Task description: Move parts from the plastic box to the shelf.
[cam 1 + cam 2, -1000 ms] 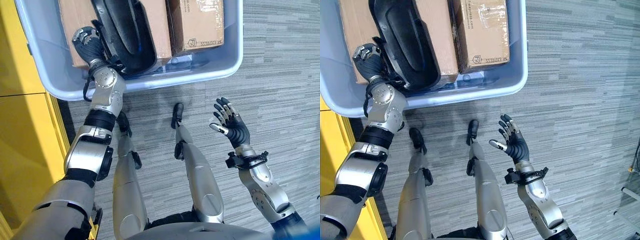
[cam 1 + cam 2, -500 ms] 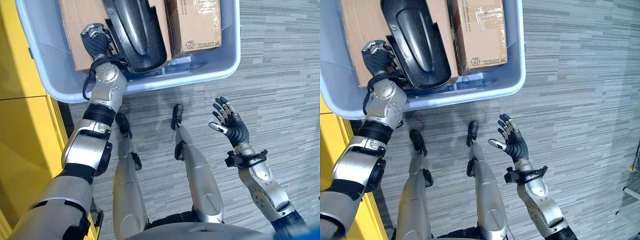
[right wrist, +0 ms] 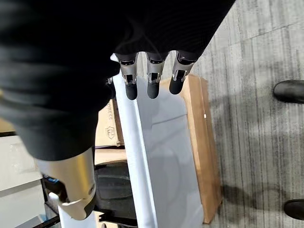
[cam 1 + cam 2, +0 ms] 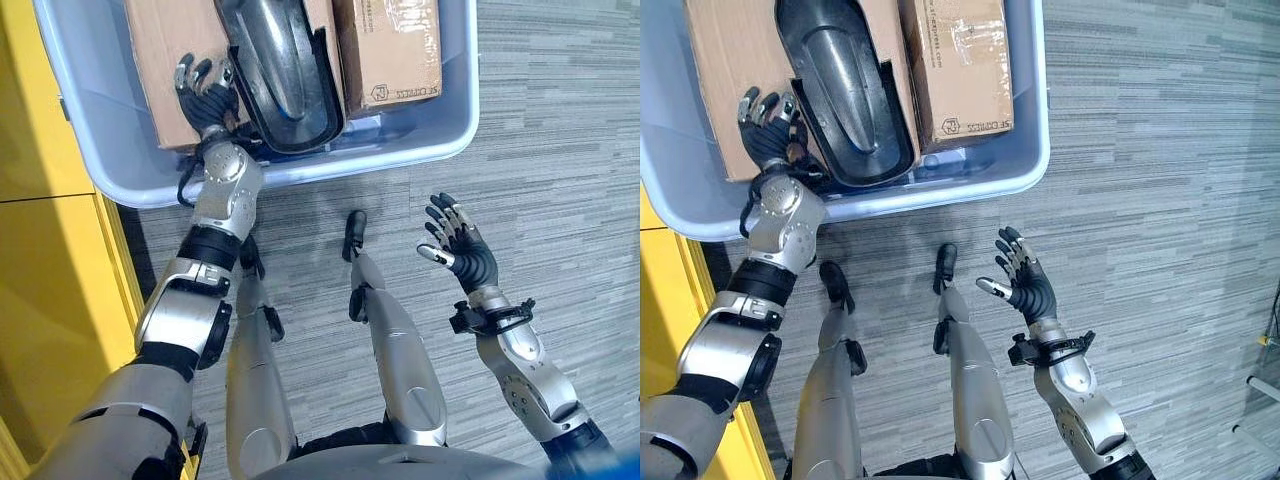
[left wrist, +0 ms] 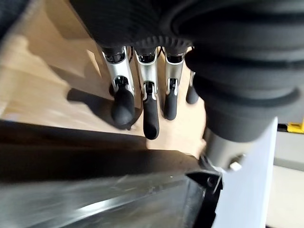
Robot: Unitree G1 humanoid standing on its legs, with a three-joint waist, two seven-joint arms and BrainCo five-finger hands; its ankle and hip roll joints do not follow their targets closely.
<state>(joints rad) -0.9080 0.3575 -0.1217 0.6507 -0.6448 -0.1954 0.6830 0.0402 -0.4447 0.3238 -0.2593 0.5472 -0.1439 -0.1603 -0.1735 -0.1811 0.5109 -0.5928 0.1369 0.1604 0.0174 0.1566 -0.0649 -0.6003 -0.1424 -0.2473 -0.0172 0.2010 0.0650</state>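
Your left hand (image 4: 205, 97) hovers fingers spread inside the plastic box (image 4: 455, 110), over a cardboard box (image 4: 165, 55) beside the black part (image 4: 283, 70), gripping nothing; earlier it was curled lower. Your right hand (image 4: 462, 250) stays open above the floor.

Right hand (image 3: 151, 71) above floor

Floor (image 4: 560, 130) — grey carpet in narrow streaked bands, running across the whole open area. Along the robot's left stands a yellow cabinet (image 4: 40, 290), flat glossy panels with a thin seam between them — a dark gap at its base.
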